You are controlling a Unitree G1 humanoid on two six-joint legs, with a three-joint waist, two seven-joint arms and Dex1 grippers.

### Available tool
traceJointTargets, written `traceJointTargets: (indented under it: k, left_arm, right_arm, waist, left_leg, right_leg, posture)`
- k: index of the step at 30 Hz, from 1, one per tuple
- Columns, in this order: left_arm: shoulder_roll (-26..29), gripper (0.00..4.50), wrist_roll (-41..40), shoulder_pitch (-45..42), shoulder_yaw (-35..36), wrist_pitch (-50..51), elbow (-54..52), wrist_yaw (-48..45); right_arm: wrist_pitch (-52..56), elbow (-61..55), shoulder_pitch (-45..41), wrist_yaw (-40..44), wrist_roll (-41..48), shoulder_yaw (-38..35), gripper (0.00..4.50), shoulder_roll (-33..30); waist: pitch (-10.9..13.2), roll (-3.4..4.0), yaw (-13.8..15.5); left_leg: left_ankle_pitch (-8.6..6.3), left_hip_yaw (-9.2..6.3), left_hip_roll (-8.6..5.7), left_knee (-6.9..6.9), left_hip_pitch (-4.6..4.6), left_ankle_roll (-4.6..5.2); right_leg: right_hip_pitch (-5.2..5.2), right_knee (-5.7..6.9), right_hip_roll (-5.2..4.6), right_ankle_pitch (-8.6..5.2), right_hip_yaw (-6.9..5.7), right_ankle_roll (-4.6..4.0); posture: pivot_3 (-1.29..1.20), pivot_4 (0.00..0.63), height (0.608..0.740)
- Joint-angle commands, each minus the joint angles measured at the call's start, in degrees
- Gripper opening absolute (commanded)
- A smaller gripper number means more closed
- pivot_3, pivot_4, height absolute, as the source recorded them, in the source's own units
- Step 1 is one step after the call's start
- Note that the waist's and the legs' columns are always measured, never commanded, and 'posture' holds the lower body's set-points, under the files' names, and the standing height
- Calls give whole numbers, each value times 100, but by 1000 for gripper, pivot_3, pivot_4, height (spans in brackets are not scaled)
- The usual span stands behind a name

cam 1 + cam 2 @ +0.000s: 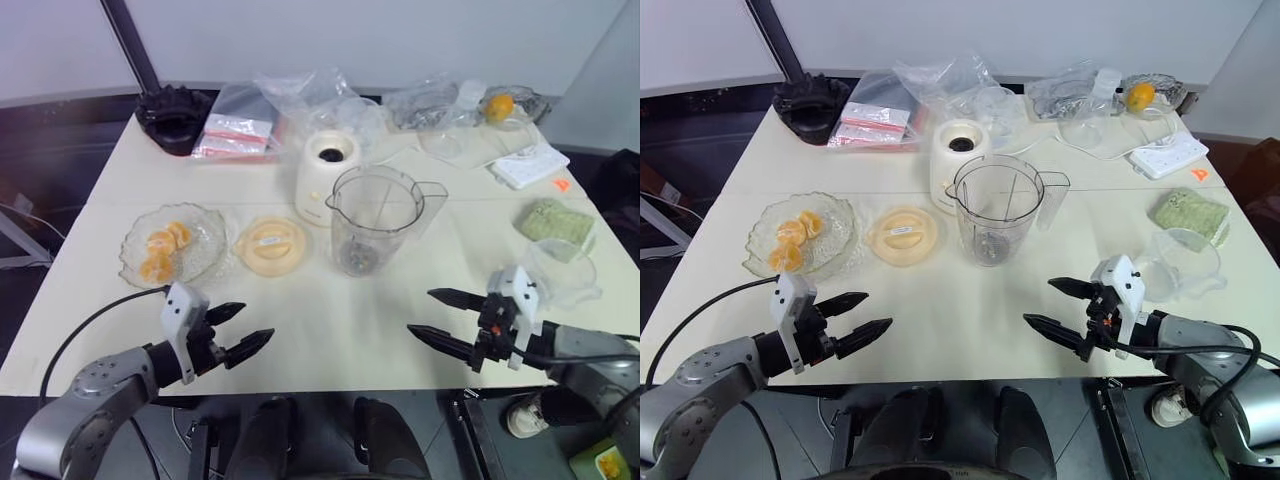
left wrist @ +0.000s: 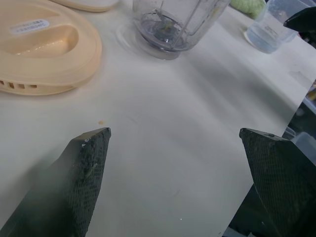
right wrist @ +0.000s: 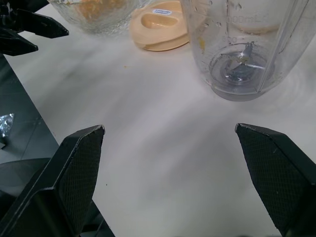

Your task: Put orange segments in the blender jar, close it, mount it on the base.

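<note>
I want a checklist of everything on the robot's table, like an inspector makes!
Surface: cream table, bare patch near the robot.
Job's things: orange segments in a glass dish; blender jar upright, open, nothing but the blade inside; base right behind it, socket bare; yellow lid flat between dish and jar.
Clutter: plastic bags, black toothed ring, wrapped orange, green sponge, clear cup.
Grippers: left gripper and right gripper both open, holding nothing, hovering at the near edge.
Cables: black cable along the left arm; white power strip.
Surroundings: dark floor, pale wall behind.
</note>
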Motion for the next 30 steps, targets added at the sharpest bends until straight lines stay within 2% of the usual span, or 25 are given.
traceJointTargets:
  k: [1,24,27,30]
  left_arm:
    - [15,4360,-78,28,104,-101,-216,-35]
    - [26,4360,15,-166,192,-132,-46,19]
    - [227,4360,24,-235,409,-48,52,-10]
    - [734,4360,-91,-519,970,75,452,-226]
  right_arm:
    - [-81,-23,-23,6,-3,-65,4482,-26]
    - [-174,75,-214,-17,-206,157,4482,34]
    - [-170,58,-302,-41,-204,182,4482,33]
    - [180,-262,-681,-124,278,112,4482,5]
  waist:
    - [0,0,0]
    - [-1,0,0]
    - [-1,0,-3]
    - [-1,0,-8]
  left_leg:
    - [0,0,0,0,0,0]
    - [1,2,-1,7,5,2]
    - [2,2,-1,8,6,2]
    - [2,1,0,9,10,2]
  right_leg:
    - [0,0,0,0,0,0]
    - [3,10,4,2,-6,0]
    - [3,11,5,2,-6,0]
    - [3,18,8,2,-6,-1]
  posture:
    - [0,150,740]
    - [0,150,740]
    - [0,150,740]
    - [0,150,740]
